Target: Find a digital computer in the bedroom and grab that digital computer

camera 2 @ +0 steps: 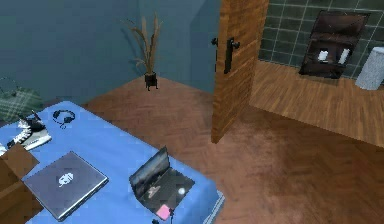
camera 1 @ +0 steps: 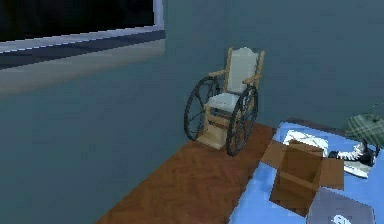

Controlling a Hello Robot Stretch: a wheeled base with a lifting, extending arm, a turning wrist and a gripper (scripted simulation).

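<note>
Open laptop [camera 2: 160, 182] sat on the blue bed [camera 2: 110, 142], a closed laptop [camera 2: 65, 182] just beside it. Jaws' state? Honestly couldn't tell.

We see a closed grey laptop [camera 2: 65, 181] flat on the bed [camera 2: 108, 146], an open dark laptop [camera 2: 160, 183] just beside it.

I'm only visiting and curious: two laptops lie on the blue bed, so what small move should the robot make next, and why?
Probably reach the arm out toward the open dark laptop: it sits near the edge of the blue bed, on the arm's side, with a closed grey laptop beside it.
</note>
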